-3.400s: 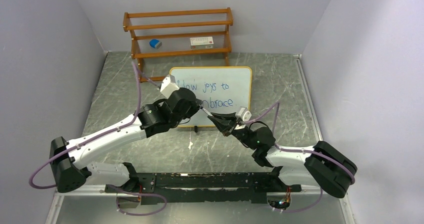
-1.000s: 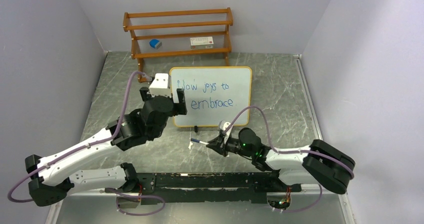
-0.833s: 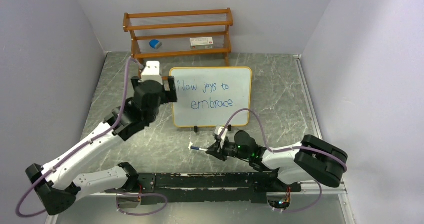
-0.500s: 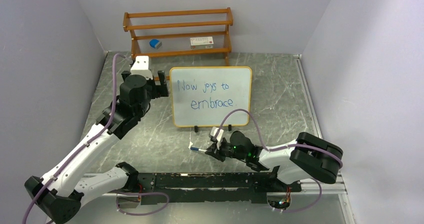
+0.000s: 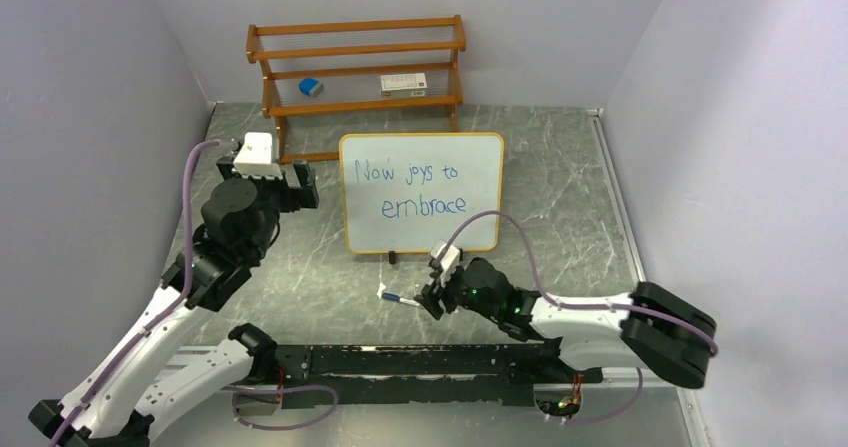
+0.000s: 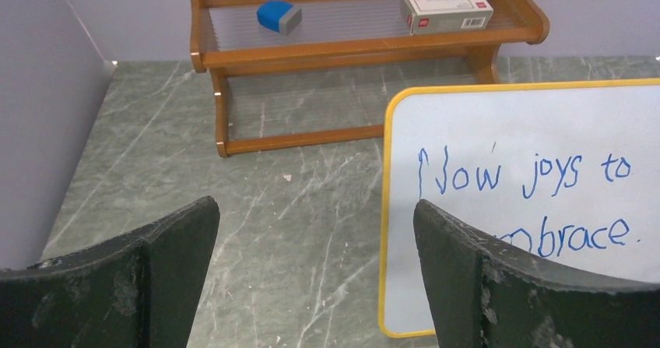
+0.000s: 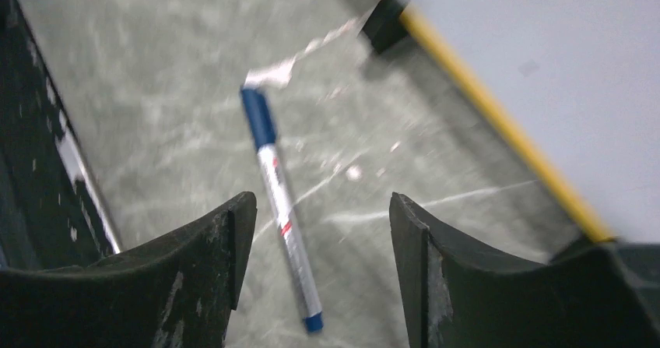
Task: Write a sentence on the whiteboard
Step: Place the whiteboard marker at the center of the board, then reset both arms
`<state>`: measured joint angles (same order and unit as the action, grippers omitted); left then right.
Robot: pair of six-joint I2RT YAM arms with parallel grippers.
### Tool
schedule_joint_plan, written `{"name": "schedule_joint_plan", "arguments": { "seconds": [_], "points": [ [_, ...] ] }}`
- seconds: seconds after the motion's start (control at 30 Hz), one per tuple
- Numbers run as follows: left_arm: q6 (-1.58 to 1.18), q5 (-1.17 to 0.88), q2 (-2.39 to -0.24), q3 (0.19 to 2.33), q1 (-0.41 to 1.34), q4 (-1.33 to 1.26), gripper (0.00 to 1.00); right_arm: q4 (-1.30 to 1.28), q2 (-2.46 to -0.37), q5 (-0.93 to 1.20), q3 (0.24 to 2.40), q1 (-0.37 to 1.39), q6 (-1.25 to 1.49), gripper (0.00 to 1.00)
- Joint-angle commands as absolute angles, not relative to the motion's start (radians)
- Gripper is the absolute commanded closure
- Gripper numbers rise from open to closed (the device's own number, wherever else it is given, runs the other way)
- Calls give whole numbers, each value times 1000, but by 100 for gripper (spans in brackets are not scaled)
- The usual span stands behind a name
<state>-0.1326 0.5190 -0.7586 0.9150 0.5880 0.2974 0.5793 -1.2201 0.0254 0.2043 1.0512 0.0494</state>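
The whiteboard (image 5: 425, 237) stands upright mid-table on two black feet, and the sentence (image 5: 420, 189) in blue reads "Now joys to embrace". In the left wrist view the whiteboard (image 6: 498, 114) and its sentence (image 6: 529, 178) sit to the right. A blue-capped silver marker (image 5: 398, 298) lies flat on the table in front of the board. My right gripper (image 5: 432, 289) hovers over it, open; in the right wrist view the marker (image 7: 282, 208) lies loose between the spread jaws of this gripper (image 7: 321, 202). My left gripper (image 5: 303, 185) is open and empty, just left of the board's edge.
A brown wooden shelf rack (image 5: 357, 67) stands against the back wall with a blue eraser (image 5: 311, 87) and a white box (image 5: 405, 83) on its middle shelf. The black mounting rail (image 5: 420, 359) runs along the near edge. Grey walls close in on both sides.
My right gripper has gone from shut on the marker to open, leaving the marker lying on the table. My left arm has swung left, away from the whiteboard's face.
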Motion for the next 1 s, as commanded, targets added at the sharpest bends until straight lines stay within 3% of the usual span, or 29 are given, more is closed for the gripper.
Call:
{"name": "schedule_joint_plan", "arguments": {
  "seconds": [0.0, 0.2, 0.53, 0.77, 0.97],
  "points": [
    [-83, 532, -701, 911, 578, 290, 3, 426, -1047, -237, 290, 1055, 77, 29],
    [-63, 566, -580, 859, 578, 304, 2, 287, -827, -666, 384, 1024, 60, 16],
    [-92, 686, -388, 804, 578, 367, 2, -44, -582, -1060, 572, 946, 103, 9],
    [-83, 732, -231, 749, 578, 350, 2, -177, -388, -1132, 669, 946, 66, 0],
    [-112, 774, -184, 706, 578, 329, 2, -220, -328, -1071, 698, 947, 66, 0]
  ]
}}
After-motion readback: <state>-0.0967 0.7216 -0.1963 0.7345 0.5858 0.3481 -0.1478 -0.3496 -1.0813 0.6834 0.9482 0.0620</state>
